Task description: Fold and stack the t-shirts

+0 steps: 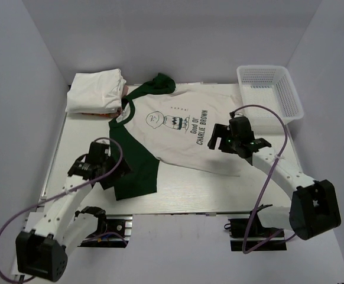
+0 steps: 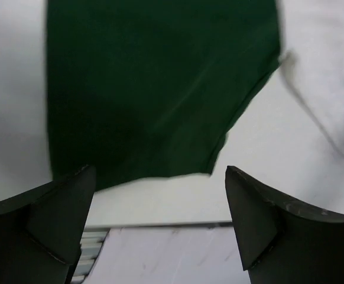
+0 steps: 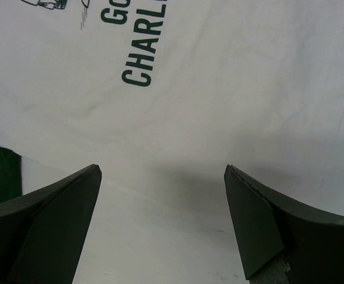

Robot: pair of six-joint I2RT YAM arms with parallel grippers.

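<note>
A cream-white cloth t-shirt with dark green sleeves and collar (image 1: 175,145) lies spread flat across the middle of the pale slatted surface (image 1: 190,192), printed side up, showing a cartoon face and the black lettering "CHARLIE BROWN" (image 1: 203,128). Its near green sleeve (image 1: 138,171) reaches toward the left arm. The left pincer (image 1: 120,175) sits right at that sleeve's outer edge with its fingers spread apart and nothing between them; in the left wrist view the sleeve's cuff (image 2: 154,94) ends just ahead of the fingertips (image 2: 80,183), with bare surface between them. The right pincer (image 1: 215,142) hangs over the shirt's body beside the lettering, also parted and gripping nothing; in the right wrist view the cream cloth (image 3: 231,89) fills the area ahead of the tips, its near edge running roughly between them. Whether either pincer touches the cloth cannot be told. At the far left corner sits a folded stack of plain white t-shirts (image 1: 95,90), with an orange-pink edge (image 1: 101,111) showing beneath it. A white plastic lattice basket (image 1: 291,97) stands at the far right, apart from the shirt.
</note>
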